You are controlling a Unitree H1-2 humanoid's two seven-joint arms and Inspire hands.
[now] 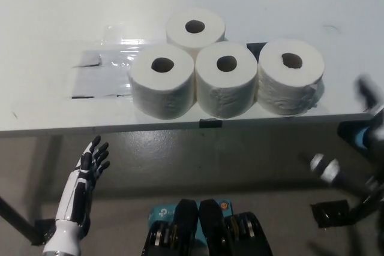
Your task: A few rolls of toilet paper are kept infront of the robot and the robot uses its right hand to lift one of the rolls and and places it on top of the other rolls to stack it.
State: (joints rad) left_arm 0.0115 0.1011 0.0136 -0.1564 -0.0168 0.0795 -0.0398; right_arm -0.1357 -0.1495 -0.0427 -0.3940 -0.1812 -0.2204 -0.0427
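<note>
While four toilet paper rolls stand upright on the white table (54,22), none is stacked on another. Three form a row near the table's front edge in the middle of the frame: the left front roll (162,88), the middle front roll (226,87) touching it, and the right front roll (291,76) touching the middle one. The back roll (195,31) sits just behind them, nestled against the gap between the left and middle front rolls. All show their cardboard cores facing up.

To the left of the rolls, a patch of clear tape or plastic film (102,73) lies flat on the tabletop, glinting.

The white left hand (90,163) rests at the lower left of the frame, below the table's edge and well apart from the rolls, its fingers spread apart and holding nothing.

At the right edge of the frame, the right hand (369,97) shows only as a dark, motion-blurred shape at the table's front edge, near the right front roll but not touching it; whether its fingers are apart or together cannot be told.
</note>
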